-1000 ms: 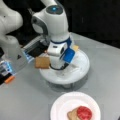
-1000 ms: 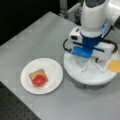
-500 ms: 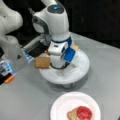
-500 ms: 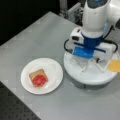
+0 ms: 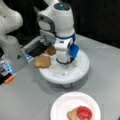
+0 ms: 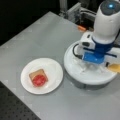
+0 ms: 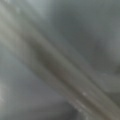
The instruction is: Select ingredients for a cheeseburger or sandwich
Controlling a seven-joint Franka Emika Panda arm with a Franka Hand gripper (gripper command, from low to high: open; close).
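Observation:
The sandwich is a brown toast square (image 5: pixel 72 115) with a red tomato disc (image 5: pixel 84 113) on top. It lies on a white plate (image 5: pixel 59 108), also seen in a front view as toast (image 6: pixel 35 74), tomato (image 6: pixel 40 80) and plate (image 6: pixel 51 65). On the white round raised tray (image 5: pixel 82 68) lie another toast square (image 5: pixel 42 61) and a dark patty (image 5: pixel 51 50). A yellow cheese piece (image 6: pixel 114 68) sits at the tray's right edge. My gripper (image 5: pixel 64 65) (image 6: pixel 88 67) reaches down onto the tray's middle, its fingertips hidden beneath the hand. The wrist view is a grey smear.
A second white robot base (image 5: pixel 10 47) stands at a front view's left, with a small orange object (image 5: pixel 9 80) beside it on the grey table (image 6: pixel 37 37). Dark equipment (image 5: pixel 37 48) sits behind the tray.

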